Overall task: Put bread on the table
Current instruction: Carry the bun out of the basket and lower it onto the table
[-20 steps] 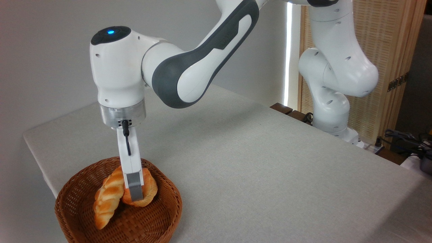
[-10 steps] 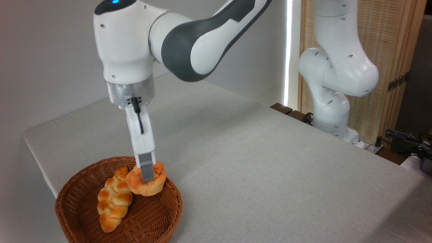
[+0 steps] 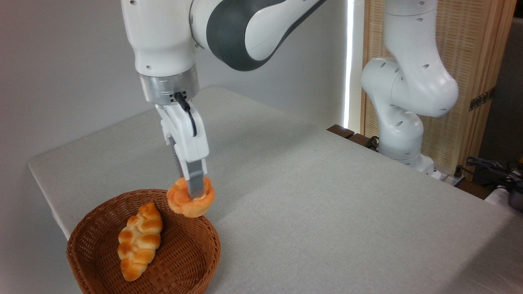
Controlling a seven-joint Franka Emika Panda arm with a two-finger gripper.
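Observation:
The bread (image 3: 184, 203), a plump orange-tan bun, hangs in the air above the far right rim of the wicker basket (image 3: 86, 237). My gripper (image 3: 191, 195) is shut on it from above; the near finger crosses the bun's top and the other finger is hidden behind it. The table (image 3: 327, 204), covered in light grey-beige cloth, stretches out to the right of the bun and behind it.
A long pale braided loaf (image 3: 139, 241) lies inside the basket at the front left corner of the table. The robot's white base (image 3: 400, 130) stands at the table's far right edge, with cables and a wooden screen behind it.
The gripper has risen and shifted right with the bun, lifting it out of the basket to above its rim. The braided loaf rolled flat onto the basket floor.

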